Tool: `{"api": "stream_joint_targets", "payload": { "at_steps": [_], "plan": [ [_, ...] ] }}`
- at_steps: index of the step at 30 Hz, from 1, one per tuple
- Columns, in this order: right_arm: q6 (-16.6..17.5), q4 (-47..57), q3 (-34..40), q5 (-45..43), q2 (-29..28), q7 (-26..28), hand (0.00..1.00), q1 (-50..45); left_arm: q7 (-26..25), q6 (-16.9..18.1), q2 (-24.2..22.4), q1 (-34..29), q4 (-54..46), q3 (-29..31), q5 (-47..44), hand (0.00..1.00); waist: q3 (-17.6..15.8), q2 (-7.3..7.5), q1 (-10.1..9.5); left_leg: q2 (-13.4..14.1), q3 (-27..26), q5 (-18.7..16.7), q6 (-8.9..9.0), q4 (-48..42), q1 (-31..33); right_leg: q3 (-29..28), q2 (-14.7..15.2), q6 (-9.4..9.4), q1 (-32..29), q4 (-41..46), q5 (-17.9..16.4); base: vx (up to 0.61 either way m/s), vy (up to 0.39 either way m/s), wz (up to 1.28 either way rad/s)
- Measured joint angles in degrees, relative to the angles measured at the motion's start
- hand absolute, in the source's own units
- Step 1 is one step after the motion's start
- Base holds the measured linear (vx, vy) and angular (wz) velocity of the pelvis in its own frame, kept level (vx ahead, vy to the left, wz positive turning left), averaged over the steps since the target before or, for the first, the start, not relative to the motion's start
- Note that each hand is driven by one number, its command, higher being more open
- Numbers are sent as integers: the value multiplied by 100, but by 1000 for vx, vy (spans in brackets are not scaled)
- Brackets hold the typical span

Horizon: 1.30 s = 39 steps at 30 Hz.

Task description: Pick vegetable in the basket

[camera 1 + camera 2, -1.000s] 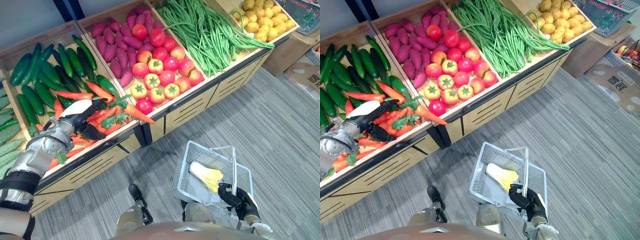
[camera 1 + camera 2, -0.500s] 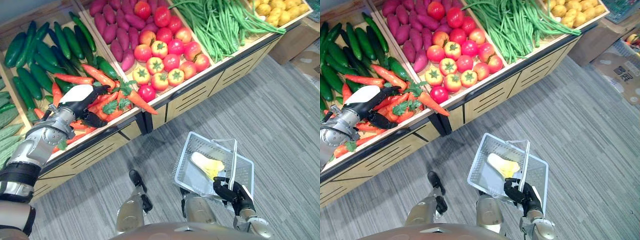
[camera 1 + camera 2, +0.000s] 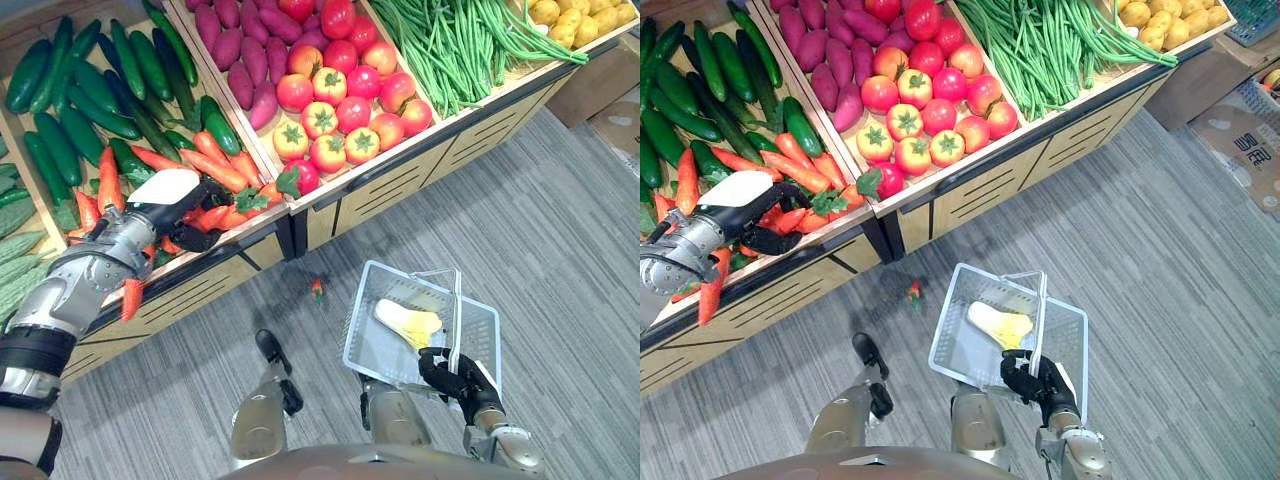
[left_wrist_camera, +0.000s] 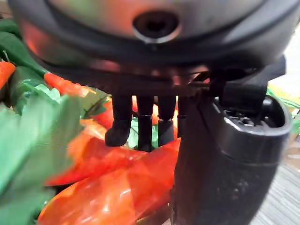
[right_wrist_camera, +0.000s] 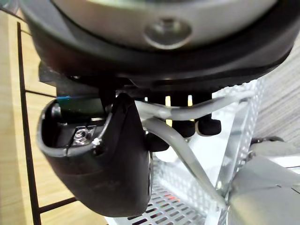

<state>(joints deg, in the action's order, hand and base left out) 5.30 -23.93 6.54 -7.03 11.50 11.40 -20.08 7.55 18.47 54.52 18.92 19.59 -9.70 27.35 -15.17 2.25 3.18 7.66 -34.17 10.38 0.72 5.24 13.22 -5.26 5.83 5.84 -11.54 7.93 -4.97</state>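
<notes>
Orange carrots with green tops lie in a wooden crate at the stall's front left. My left hand, with its white back cover, rests in that pile. Its fingers curl down over a carrot that lies against the thumb. A pale grey plastic basket hangs low over the floor at the lower right, with a pale yellow-white vegetable inside. My right hand is shut round the basket's handle.
Along the stall sit cucumbers, purple sweet potatoes, tomatoes, green beans and potatoes. One carrot hangs over the crate's front edge. A small red and green piece shows above the grey floor. A cardboard box stands far right.
The camera has tipped down. My left hand's fingers have curled onto the carrots. The carrot that jutted over the crate's edge is gone, and a small red-green piece now shows by the floor.
</notes>
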Motion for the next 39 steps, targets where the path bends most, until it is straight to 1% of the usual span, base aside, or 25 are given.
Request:
{"api": "stream_joint_targets", "payload": {
  "at_steps": [6, 11, 15, 18, 20, 22, 26, 30, 34, 35, 39],
  "plan": [
    [2, 0, -39, 0, -1, -5, 0, 25, -1, -19, -39, 126, 13, 2, 0, 0, -28, 37, 5, -1, 1, 15, 19, 0, -19, -1, 0, -1, 28, -3, 0, 34, 4, 0],
    [1, -18, -43, 0, -15, -6, 0, 33, 5, -240, -262, 147, 133, 68, -7, 0, -31, 38, 31, -1, 22, -7, 30, 1, -165, 21, 0, -15, 222, -81, -9, 24, -2, 1],
    [0, -66, 30, -9, -121, -16, 0, 44, 44, -323, -269, 193, 135, 50, -48, 0, -23, 35, 162, -21, 187, 0, 30, 2, -196, 157, 9, -32, 363, -124, -20, 43, -7, 16],
    [0, -198, 245, -20, -330, -32, 0, 60, 93, -379, -291, 375, 309, -77, -55, 0, -4, 64, 205, -37, 313, 63, -20, 1, -325, 254, 9, -56, 542, -135, -37, 54, -12, 15],
    [-1, -291, 346, -28, -390, -37, 0, 59, 101, -421, -293, 407, 365, -77, -57, 0, 7, 67, 253, -60, 375, 65, -18, 0, -411, 334, 15, -70, 660, -134, -55, 44, -13, 17],
    [-11, -384, 544, -109, -474, -44, 0, 57, 101, -465, -292, 450, 365, -77, -143, 0, 26, 65, 325, -105, 477, 70, -12, 0, -470, 406, 14, -87, 778, -130, -107, 45, -11, 23],
    [-58, -723, 974, -293, -490, -72, 0, 43, 100, -472, -292, 511, 365, -76, -283, 0, 274, 49, 344, -115, 571, 75, -4, 1, -560, 493, 0, -99, 904, -103, -169, 25, -19, 11],
    [-100, -1021, 1546, -472, -490, -98, 0, 37, 74, -469, -291, 541, 364, -71, -503, 0, 541, -35, 359, -116, 640, 86, 10, 2, -648, 512, -12, -115, 1004, -85, -206, 13, -10, 8],
    [-105, -1212, 2065, -549, -485, -150, 0, 39, 65, -457, -291, 540, 346, -67, -569, 0, 694, -106, 393, -116, 708, 77, 25, 4, -691, 564, -20, -117, 1062, -89, -215, -24, 2, 7],
    [-109, -1310, 2267, -570, -484, -177, 0, 44, 65, -455, -291, 540, 341, -54, -710, 0, 739, -109, 399, -114, 727, 51, 61, 4, -691, 579, -21, -119, 1069, -87, -216, -30, 10, 9],
    [-162, -1577, 2994, -579, -424, -228, 0, 70, 65, -451, -291, 540, 327, -31, -727, 0, 865, -70, 402, -121, 727, 52, 60, 4, -721, 564, -15, -118, 1081, -87, -215, -7, 4, 1]
  ]
}}
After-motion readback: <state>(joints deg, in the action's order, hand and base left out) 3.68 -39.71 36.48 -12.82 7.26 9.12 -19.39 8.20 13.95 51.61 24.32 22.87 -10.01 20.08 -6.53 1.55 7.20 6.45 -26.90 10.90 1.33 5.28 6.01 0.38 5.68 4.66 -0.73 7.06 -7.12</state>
